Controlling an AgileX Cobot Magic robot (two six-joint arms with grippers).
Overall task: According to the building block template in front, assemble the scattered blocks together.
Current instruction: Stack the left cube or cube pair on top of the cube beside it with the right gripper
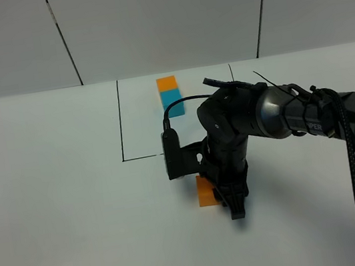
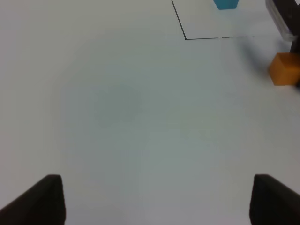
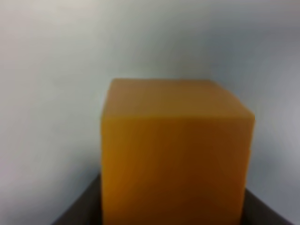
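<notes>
Your matte orange cube (image 1: 205, 191) sits low at centre of the high view, pinched by the black right gripper (image 1: 232, 198). Upper centre, the smooth orange-and-cyan template pair (image 1: 169, 92) lies inside a thin black outline (image 1: 120, 122). Your left gripper (image 2: 154, 199) hangs spread over the white table (image 2: 117, 108).

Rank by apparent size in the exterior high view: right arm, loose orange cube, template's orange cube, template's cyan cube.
1. right arm, by far the largest.
2. loose orange cube, though partly hidden by the arm and nearer the camera, so unsure.
3. template's cyan cube.
4. template's orange cube.
</notes>
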